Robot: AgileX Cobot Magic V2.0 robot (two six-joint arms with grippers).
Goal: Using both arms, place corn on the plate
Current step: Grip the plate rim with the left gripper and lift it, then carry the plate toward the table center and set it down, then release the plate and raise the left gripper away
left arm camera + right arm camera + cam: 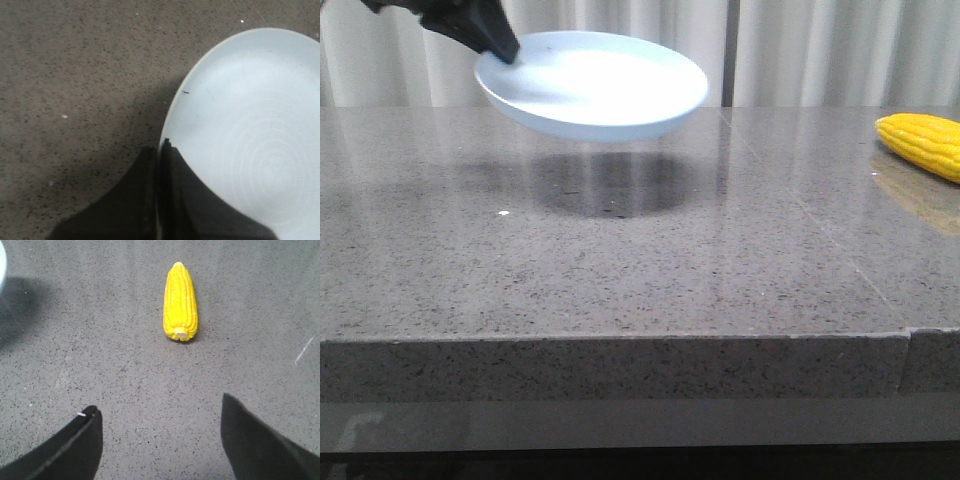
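Observation:
The pale blue-white plate (595, 85) hangs in the air above the table at the back left, tilted, with its shadow on the stone below. My left gripper (503, 47) is shut on the plate's left rim; in the left wrist view the two dark fingers (172, 195) pinch the rim of the plate (250, 135). The yellow corn (923, 143) lies on the table at the far right. In the right wrist view the corn (180, 302) lies ahead of my right gripper (160, 410), stub end toward it. The right gripper is open, empty and well short of the corn.
The grey speckled stone table (620, 260) has its front edge (620, 340) near the camera. Pale curtains (820, 50) hang behind the table. The plate's rim shows at the edge of the right wrist view (1, 265).

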